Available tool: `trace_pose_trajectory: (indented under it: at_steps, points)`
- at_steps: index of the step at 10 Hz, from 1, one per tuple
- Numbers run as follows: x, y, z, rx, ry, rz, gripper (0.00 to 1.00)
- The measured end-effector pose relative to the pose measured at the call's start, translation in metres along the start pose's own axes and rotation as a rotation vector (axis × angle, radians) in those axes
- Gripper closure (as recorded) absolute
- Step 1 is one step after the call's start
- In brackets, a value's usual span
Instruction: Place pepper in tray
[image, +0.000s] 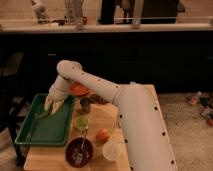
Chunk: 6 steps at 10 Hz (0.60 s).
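The green tray (30, 134) sits on the left part of the wooden table (107, 116). My gripper (52, 110) hangs over the tray's far right corner, with the arm reaching in from the right. Its two pale fingers (48, 104) are nearly closed. The small green pepper (43, 115) is held between the fingertips, over the tray.
An orange dish (79, 89) and a dark cup (85, 104) stand behind the tray's right side. A green cup (81, 122), an orange fruit (102, 134), a dark bowl with a utensil (79, 151) and a white cup (110, 150) stand right of the tray.
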Motion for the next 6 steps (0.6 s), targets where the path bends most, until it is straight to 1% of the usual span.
trace_pose_trajectory:
  at_steps: [1,3,5,6]
  points:
    - [0.004,0.007,0.007,-0.028,0.024,0.000,1.00]
    - [0.011,0.015,0.018,-0.072,0.087,0.005,1.00]
    - [0.019,0.025,0.026,-0.105,0.127,0.016,1.00]
    - [0.023,0.030,0.028,-0.114,0.139,0.022,1.00]
